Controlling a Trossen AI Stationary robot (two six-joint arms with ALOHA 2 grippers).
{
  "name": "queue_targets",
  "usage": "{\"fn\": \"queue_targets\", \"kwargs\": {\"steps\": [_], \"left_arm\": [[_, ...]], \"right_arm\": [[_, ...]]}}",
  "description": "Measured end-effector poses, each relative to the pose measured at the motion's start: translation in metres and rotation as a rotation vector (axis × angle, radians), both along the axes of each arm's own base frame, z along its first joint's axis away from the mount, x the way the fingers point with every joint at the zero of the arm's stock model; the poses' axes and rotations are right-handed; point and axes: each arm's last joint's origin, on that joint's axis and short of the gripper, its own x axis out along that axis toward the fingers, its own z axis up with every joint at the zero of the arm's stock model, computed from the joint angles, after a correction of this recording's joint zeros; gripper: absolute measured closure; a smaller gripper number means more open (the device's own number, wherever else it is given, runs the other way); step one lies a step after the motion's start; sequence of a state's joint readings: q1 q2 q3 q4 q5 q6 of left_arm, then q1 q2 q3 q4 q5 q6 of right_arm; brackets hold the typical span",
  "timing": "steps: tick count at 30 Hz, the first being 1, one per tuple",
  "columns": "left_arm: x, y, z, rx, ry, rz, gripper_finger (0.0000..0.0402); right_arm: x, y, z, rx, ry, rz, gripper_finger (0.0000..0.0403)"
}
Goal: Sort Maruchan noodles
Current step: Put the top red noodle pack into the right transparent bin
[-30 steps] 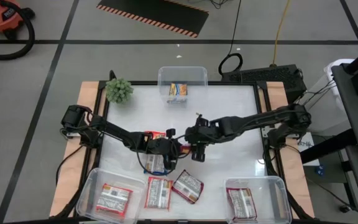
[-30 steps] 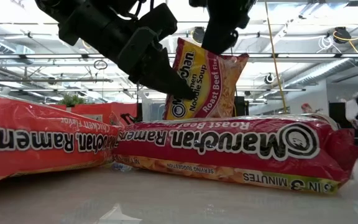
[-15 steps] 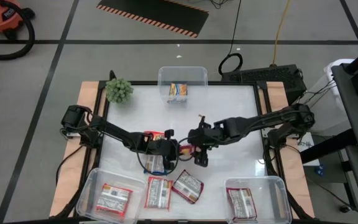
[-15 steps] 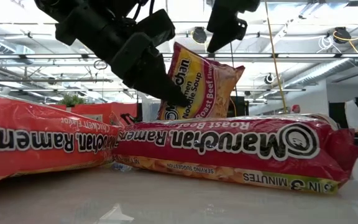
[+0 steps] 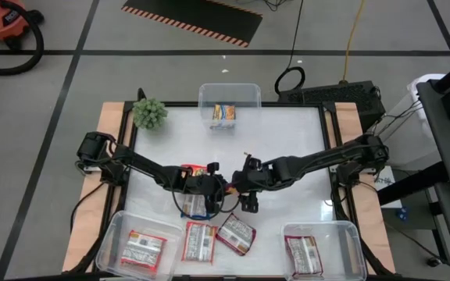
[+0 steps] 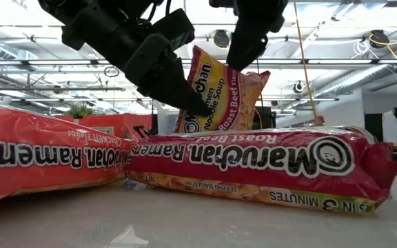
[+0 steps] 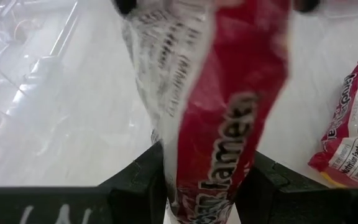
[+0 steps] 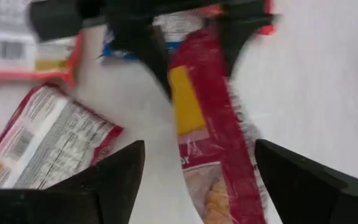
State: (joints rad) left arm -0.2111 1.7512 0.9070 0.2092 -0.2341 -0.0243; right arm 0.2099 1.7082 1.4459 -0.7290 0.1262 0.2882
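My left gripper (image 5: 212, 186) is shut on a red Maruchan roast beef packet (image 6: 222, 89), which stands on edge, tilted, near the table's middle. My right gripper (image 5: 248, 201) is open and hangs just above and around the packet's upper end (image 8: 207, 155), one finger on either side; whether it touches I cannot tell. The packet's lower end is hidden behind a red packet (image 6: 253, 162) lying in the foreground of the low view. Other packets lie flat on the table near the near edge (image 5: 199, 240) (image 5: 235, 232), and one lies under the left gripper (image 5: 196, 204). My left gripper pinches the red packet between its two fingers (image 7: 145, 180), and the packet's end (image 7: 207, 186) runs back between them. In the low view a finger (image 6: 174, 86) comes slanting down from the table's left onto the packet's lower left edge (image 6: 197, 110). The packet stands tilted.
Three clear tubs sit at the table's edges: one at the far edge (image 5: 229, 95) with a blue-and-orange packet, and one at each near corner (image 5: 135, 234) (image 5: 323, 230), each holding a red packet. A green plant (image 5: 150, 113) stands at the far left corner. Bare white table lies to the right.
My right gripper rose off the packet's top edge, then came back down over it, drifting a little toward the near edge. The packet sank slightly and leaned over a little more in my left gripper.
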Motion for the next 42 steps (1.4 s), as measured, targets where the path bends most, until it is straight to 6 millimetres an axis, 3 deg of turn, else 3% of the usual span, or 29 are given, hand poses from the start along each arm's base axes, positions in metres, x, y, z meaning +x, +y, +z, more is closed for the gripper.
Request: {"fn": "queue_targets", "kwargs": {"steps": [5, 11, 28, 37, 42], "left_arm": [[0.000, 0.000, 0.000, -0.002, 0.001, -0.004, 0.0257], [0.000, -0.001, 0.000, -0.017, 0.002, -0.018, 0.0257], [0.000, -0.010, 0.001, -0.030, -0.018, -0.046, 0.0256], [0.000, -0.016, 0.004, -0.091, -0.049, -0.025, 0.0250], [0.002, -0.018, 0.008, -0.134, -0.096, -0.011, 0.0193]], "right_arm": [[0.008, 0.002, -0.017, -0.031, 0.043, 0.075, 0.0103], [0.013, 0.001, -0.032, -0.094, 0.085, 0.086, 0.0138], [0.012, 0.001, -0.027, -0.038, 0.068, 0.106, 0.0282], [0.005, 0.001, -0.016, 0.040, 0.060, 0.073, 0.0283], [-0.004, 0.004, -0.004, 0.070, 0.054, 0.026, 0.0287]]}}
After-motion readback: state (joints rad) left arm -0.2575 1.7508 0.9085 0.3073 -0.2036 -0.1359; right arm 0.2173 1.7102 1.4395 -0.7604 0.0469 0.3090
